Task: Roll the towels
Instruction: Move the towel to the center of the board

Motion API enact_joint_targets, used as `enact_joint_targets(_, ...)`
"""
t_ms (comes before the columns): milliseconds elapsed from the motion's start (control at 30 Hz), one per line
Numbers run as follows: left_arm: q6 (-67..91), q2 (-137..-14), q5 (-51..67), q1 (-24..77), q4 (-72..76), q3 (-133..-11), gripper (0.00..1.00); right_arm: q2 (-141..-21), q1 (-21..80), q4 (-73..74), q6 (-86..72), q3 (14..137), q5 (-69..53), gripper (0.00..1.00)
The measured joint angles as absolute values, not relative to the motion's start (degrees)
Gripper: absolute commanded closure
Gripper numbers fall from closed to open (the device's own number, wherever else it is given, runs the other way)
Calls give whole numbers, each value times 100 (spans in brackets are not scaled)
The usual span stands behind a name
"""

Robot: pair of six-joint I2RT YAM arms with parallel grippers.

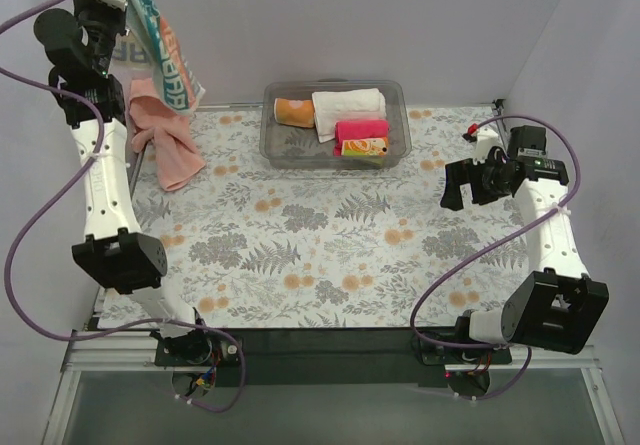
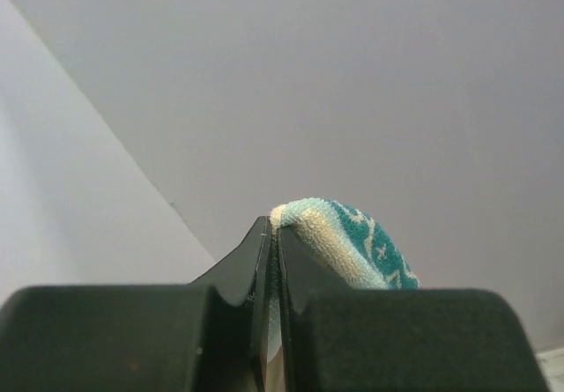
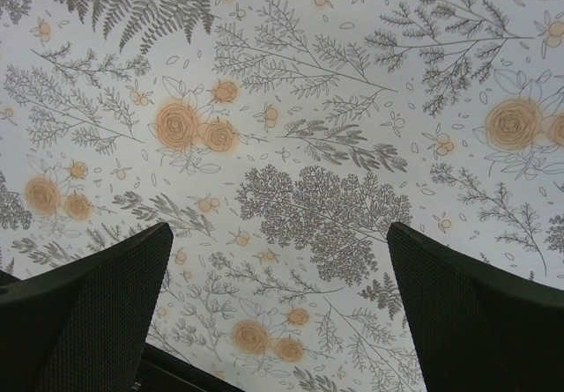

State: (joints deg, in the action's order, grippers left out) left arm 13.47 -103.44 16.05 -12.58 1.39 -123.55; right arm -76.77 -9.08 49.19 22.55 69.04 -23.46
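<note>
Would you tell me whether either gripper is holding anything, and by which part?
The left gripper pinches the patterned cloth at its upper end; the right gripper holds nothing.

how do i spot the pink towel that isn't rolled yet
Go to the far left corner of the floral table, beside the left arm. The salmon-pink towel lies crumpled there, just under the teal patterned cloth dangling from that arm. Unlike the hot-pink roll in the clear bin, it is paler, unrolled and loose on the table.
</note>
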Motion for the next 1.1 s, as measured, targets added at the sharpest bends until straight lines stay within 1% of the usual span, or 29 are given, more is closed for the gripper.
enact_joint_targets(133, 1214, -9166, 2681, -1105, -257, -11428, 100, -7502, -908, 4930, 2349, 7037, -2451, 1)
enact_joint_targets(300, 727, -7585, 3970, -456, -873, -9942, 100, -7384, -908, 4969, 2460, 7083, -2617, 1)
enact_joint_targets(400, 611, -7024, 4668, -154, -1332, -9491, 100, -7312, -908, 5033, 2539, 7083, -2768, 2)
enact_joint_targets(500, 215, -6825, 5168, 193, -1990, -9308, 100, -7231, -908, 5113, 2591, 7083, -2880, 2)
enact_joint_targets(567, -54, -6764, 5290, 648, -2373, -9050, 100, -7181, -908, 5151, 2609, 7083, -2917, 2)
enact_joint_targets(667, -416, -6801, 5288, 1632, -2847, -8514, 100, -7102, -908, 5216, 2637, 7083, -2950, 2)
enact_joint_targets(833, -921, -7109, 4733, 3312, -3061, -7839, 100, -7050, -908, 5301, 2687, 7083, -2976, 2)
enact_joint_targets(1100, -1297, -7891, 3942, 4853, -2759, -7861, 100, -7050, -908, 5389, 2724, 7074, -2954, 2)
